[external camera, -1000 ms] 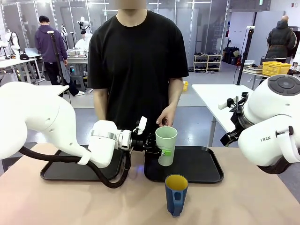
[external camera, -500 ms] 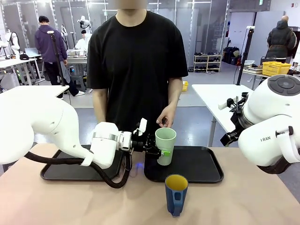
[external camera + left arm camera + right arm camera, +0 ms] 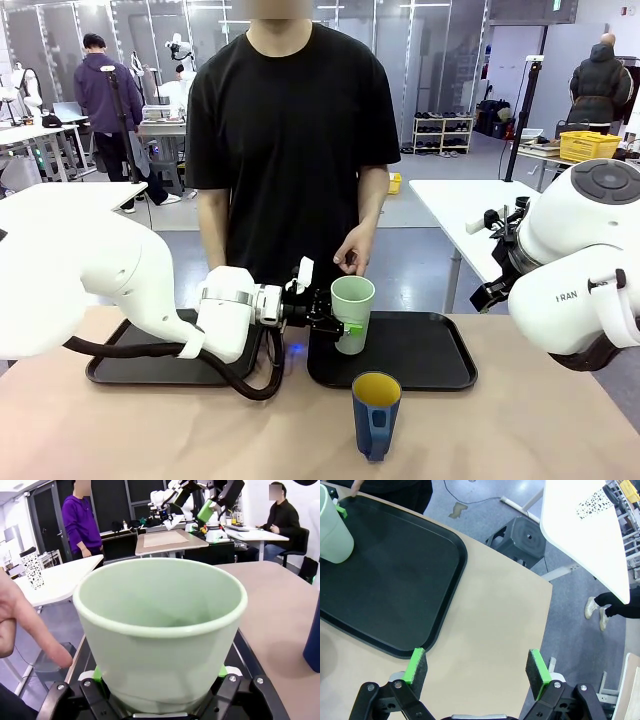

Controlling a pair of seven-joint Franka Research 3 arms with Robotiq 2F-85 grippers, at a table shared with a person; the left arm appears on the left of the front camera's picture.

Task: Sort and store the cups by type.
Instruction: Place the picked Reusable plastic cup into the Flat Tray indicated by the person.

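Though still in left gripper (image 3: 344, 323), tumbler (image 3: 354, 299) seemingly lower.

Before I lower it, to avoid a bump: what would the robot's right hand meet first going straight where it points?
Most likely bare table, just beside the tray corner. Nothing lies between the open right hand and the table in its wrist view, though depth is hard to judge.

Pale mint-green tumbler (image 3: 353, 305): handleless, empty, upright, mouth up. Clamped low on its sides by left gripper (image 3: 345, 323), over left end of right tray (image 3: 430, 362); cannot tell whether base touches tray.

Dark blue mug (image 3: 376, 412): shorter, yellow inside, empty, upright on table just near of that tray, handle facing near side.
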